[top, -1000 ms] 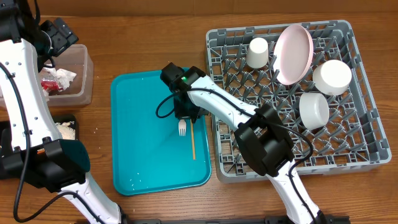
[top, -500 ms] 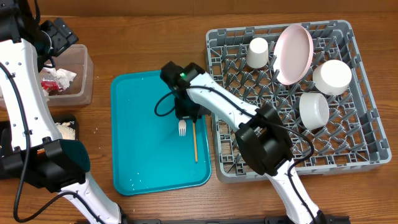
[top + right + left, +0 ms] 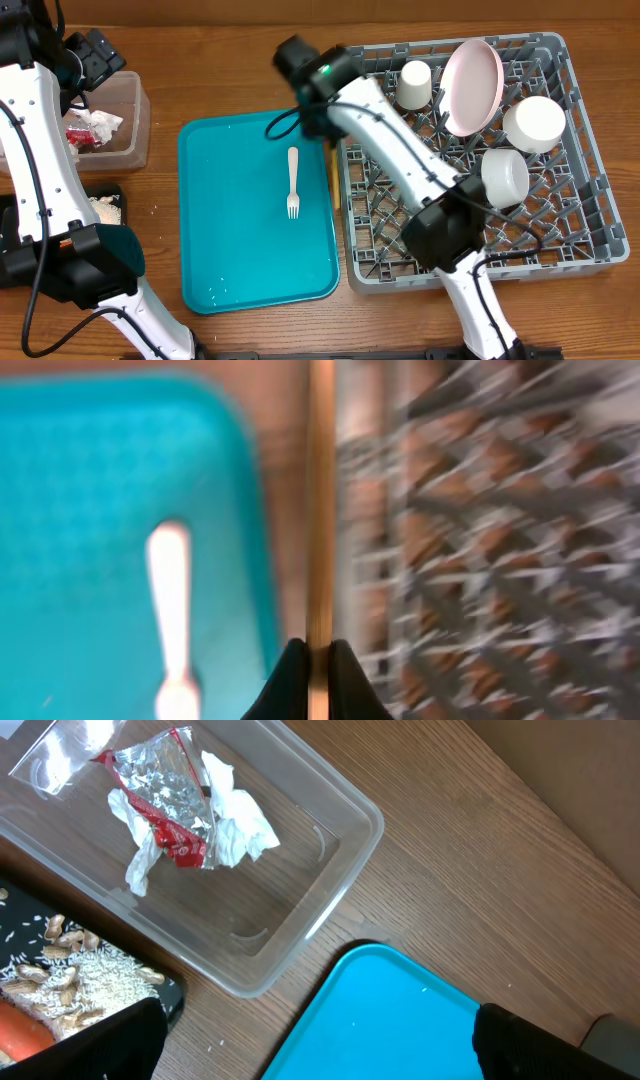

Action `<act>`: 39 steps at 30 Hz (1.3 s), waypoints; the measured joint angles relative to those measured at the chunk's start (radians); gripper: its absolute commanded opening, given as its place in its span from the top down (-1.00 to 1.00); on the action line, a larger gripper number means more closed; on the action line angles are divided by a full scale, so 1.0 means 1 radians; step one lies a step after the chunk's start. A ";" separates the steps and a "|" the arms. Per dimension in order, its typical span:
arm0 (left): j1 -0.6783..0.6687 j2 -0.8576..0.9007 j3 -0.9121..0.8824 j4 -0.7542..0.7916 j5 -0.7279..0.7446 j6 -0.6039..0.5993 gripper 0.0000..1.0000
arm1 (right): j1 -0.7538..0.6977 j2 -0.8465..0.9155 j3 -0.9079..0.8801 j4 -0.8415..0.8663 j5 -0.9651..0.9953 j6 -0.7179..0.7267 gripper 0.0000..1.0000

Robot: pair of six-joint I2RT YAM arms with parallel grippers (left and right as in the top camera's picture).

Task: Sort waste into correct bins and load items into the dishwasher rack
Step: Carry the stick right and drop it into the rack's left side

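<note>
Our right gripper [image 3: 320, 655] has lifted the thin wooden stick [image 3: 320, 510] off the teal tray [image 3: 230, 240] and carried it to the dishwasher rack's [image 3: 540, 268] edge, leaving only the white fork [image 3: 292, 183] on the tray to load. The jaws are pinched shut on one end of the stick, a slim, straight, pale-brown sliver over the gap between tray and rack.

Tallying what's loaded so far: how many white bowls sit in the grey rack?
2. One bowl near the rack's right wall, the second bowl just below-left of it. The right arm hides some of the rack.
</note>
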 measured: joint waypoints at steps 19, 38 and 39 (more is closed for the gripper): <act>0.000 0.000 0.000 0.000 0.000 0.000 -1.00 | -0.232 -0.002 -0.005 0.081 -0.320 -0.346 0.92; 0.000 0.000 0.000 0.000 0.000 0.000 -1.00 | -0.227 -0.002 -0.006 0.116 -0.355 -0.314 0.19; 0.000 0.000 0.000 0.000 0.000 0.000 -1.00 | -0.227 -0.002 -0.006 0.115 -0.357 -0.311 0.15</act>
